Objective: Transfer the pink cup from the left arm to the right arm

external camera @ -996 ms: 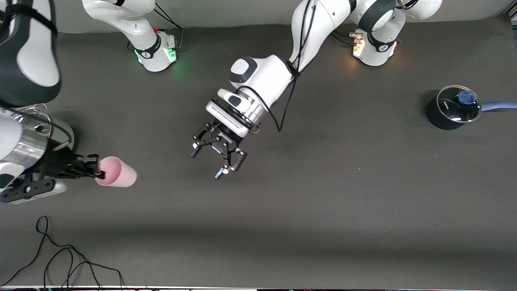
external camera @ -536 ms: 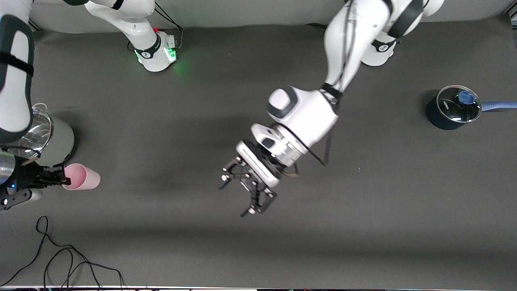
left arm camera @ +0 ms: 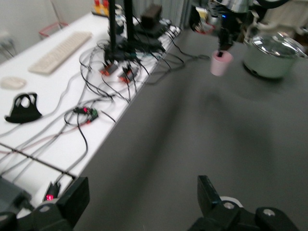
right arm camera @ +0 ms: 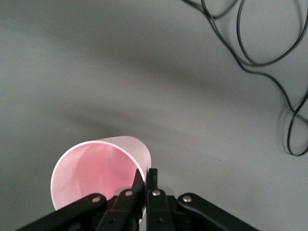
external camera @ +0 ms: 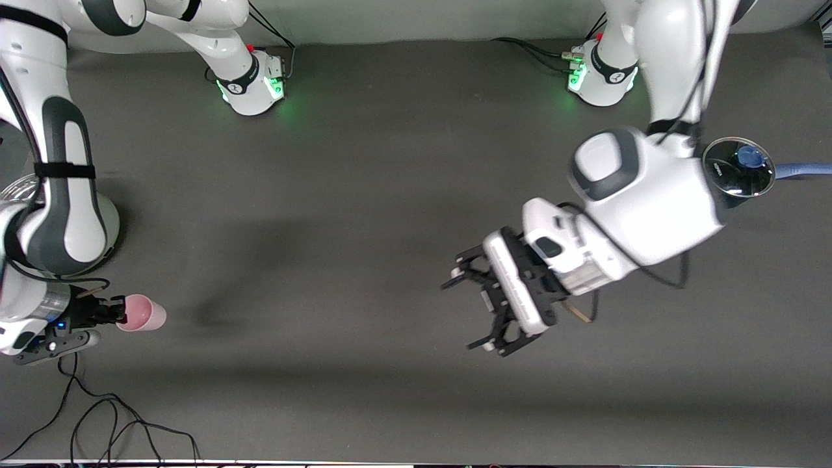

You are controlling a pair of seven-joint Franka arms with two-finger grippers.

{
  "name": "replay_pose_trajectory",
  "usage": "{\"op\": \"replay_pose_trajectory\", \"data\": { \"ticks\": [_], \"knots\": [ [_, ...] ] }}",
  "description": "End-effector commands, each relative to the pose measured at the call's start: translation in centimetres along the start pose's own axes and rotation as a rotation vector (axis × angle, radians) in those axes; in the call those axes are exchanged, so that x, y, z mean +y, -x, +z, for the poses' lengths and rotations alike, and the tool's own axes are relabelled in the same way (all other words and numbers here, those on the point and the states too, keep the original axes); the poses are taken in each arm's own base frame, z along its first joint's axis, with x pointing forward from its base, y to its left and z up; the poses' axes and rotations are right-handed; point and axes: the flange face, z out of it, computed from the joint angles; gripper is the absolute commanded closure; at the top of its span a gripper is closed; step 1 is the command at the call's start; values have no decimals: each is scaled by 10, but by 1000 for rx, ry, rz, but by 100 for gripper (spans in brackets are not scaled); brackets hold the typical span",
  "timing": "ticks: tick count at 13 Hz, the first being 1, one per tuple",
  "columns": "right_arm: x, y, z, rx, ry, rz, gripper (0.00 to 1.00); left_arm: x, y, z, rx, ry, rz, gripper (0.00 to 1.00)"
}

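Note:
The pink cup is held upright above the table at the right arm's end. My right gripper is shut on its rim, one finger inside and one outside. In the right wrist view the cup's open mouth faces the camera, with the right gripper pinching its wall. My left gripper is open and empty, up over the table's middle toward the left arm's end. In the left wrist view the left gripper points at the distant cup.
A pale green pot with a glass lid stands by the right arm, also in the left wrist view. A dark pot with a glass lid stands at the left arm's end. Black cable lies near the front edge.
My left arm has swung away toward its own end of the table, gripper still open. My right arm has carried the cup toward the right arm's end and the front edge.

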Motion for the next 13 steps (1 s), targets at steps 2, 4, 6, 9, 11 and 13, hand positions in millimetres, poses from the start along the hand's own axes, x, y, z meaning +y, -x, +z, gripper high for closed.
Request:
{"op": "replay_pose_trajectory", "data": {
  "ticks": [2,4,6,9,11,13],
  "knots": [
    [25,10,49,9,7,-26,100,12,23,-108,-302,3,-110,0],
    [27,10,62,12,6,-21,100,29,30,-157,-466,-48,-222,0],
    [27,10,75,21,12,-27,100,48,37,-188,-644,-130,-275,0],
    [30,11,77,31,-10,1,1,72,48,-218,-798,-230,-502,0],
    [29,10,68,37,-20,16,0,80,56,-228,-867,-283,-612,0],
    [25,9,42,12,-41,13,0,88,72,-220,-935,-332,-789,0]
  ]
}}
